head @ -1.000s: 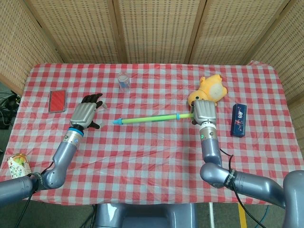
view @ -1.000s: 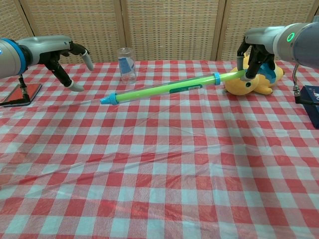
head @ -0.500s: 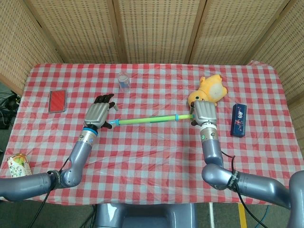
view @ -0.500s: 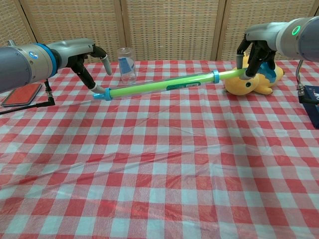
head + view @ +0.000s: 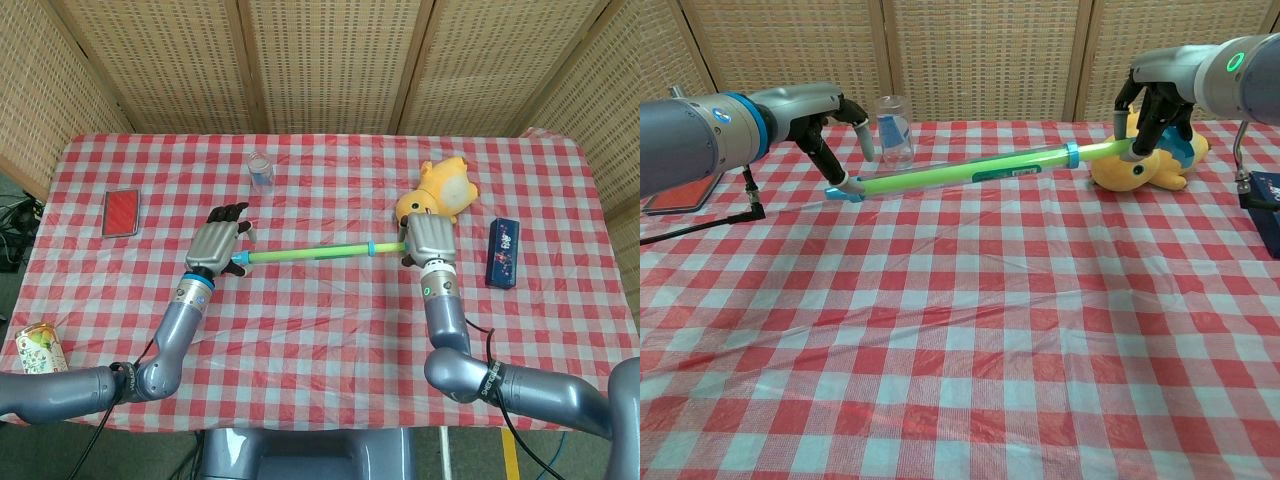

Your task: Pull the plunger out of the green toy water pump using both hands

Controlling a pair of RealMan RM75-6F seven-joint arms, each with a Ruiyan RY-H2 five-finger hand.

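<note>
- Table (image 5: 320, 340) with red check cloth is carrying everything; the pump is hanging above its middle, running left to right.
- Right hand (image 5: 431, 238) is gripping the plunger (image 5: 1102, 150) end, fingers wrapped round the thin green rod, just in front of the yellow plush toy (image 5: 442, 190).
- Left hand (image 5: 216, 243) is sitting at the blue tip of the pump with fingers apart; one fingertip looks to be touching the tip in the chest view, but no wrap round the tube is showing, so reading it as not yet holding.
- Green toy water pump (image 5: 305, 254) is tilting slightly, higher at the right hand's end in the chest view; blue collar (image 5: 1072, 155) is marking where rod meets barrel.
- Handling guess: light, stiff, smooth plastic tube, likely slippery; thin, so probably bending if squeezed or levered hard.
- Best hold is probably round the barrel near the blue tip, a full wrap, then pulling straight along the axis against the right hand's grip.
</note>
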